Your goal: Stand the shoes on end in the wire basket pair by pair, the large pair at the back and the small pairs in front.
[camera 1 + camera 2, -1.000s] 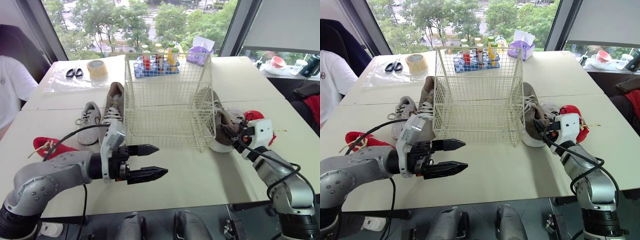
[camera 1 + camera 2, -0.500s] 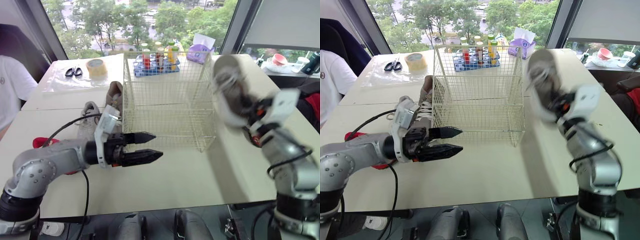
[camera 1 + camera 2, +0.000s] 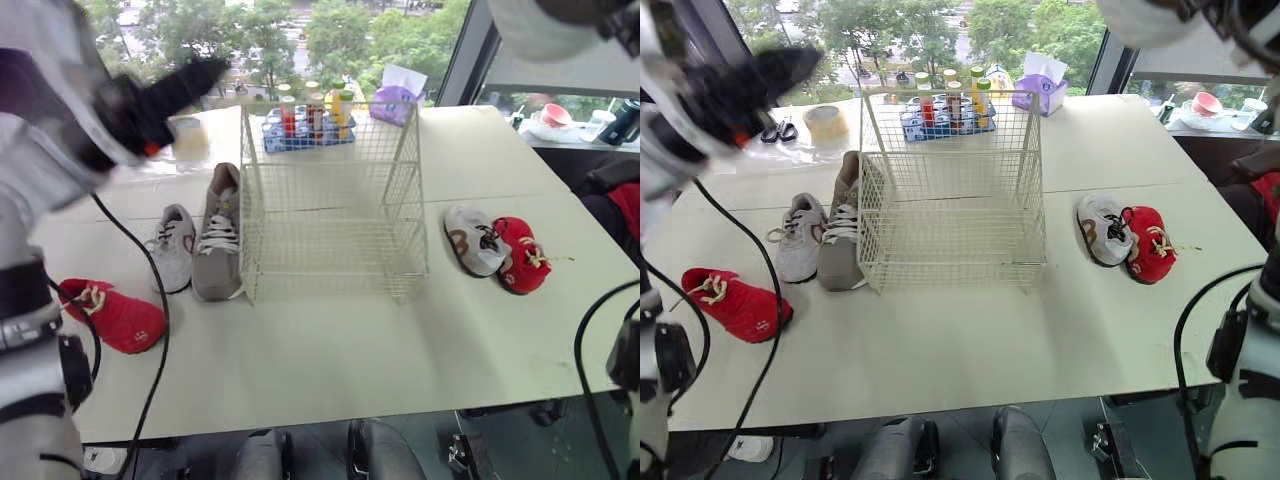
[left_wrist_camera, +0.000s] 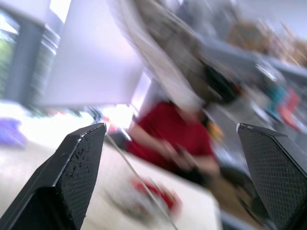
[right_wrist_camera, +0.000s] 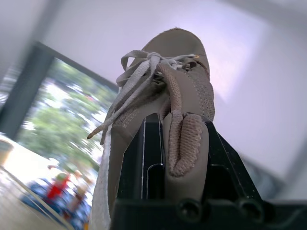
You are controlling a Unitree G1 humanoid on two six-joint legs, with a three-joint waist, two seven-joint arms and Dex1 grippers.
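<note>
The cream wire basket (image 3: 330,210) stands empty mid-table. To its left lie one large tan shoe (image 3: 218,235) and a small grey shoe (image 3: 176,245), and a small red shoe (image 3: 110,315) lies nearer the front left. On the basket's right lie a small grey shoe (image 3: 472,240) and a small red shoe (image 3: 522,255). My right gripper (image 5: 177,143) is raised high at the right, shut on the other large tan shoe (image 5: 163,96), whose pale sole (image 3: 545,25) shows at the top edge. My left gripper (image 3: 185,78) is lifted high at the left, open and holding nothing.
Behind the basket are a blue rack of bottles (image 3: 310,120), a tape roll (image 3: 190,138), scissors (image 3: 772,130) and a purple tissue box (image 3: 397,95). A pink bowl (image 3: 555,122) sits on a side table at the right. A blurred person in red (image 4: 172,139) appears in the left wrist view.
My right gripper has carried the large tan shoe from beside the basket's right side up high. My left gripper has swung from in front of the basket up to the far left.
</note>
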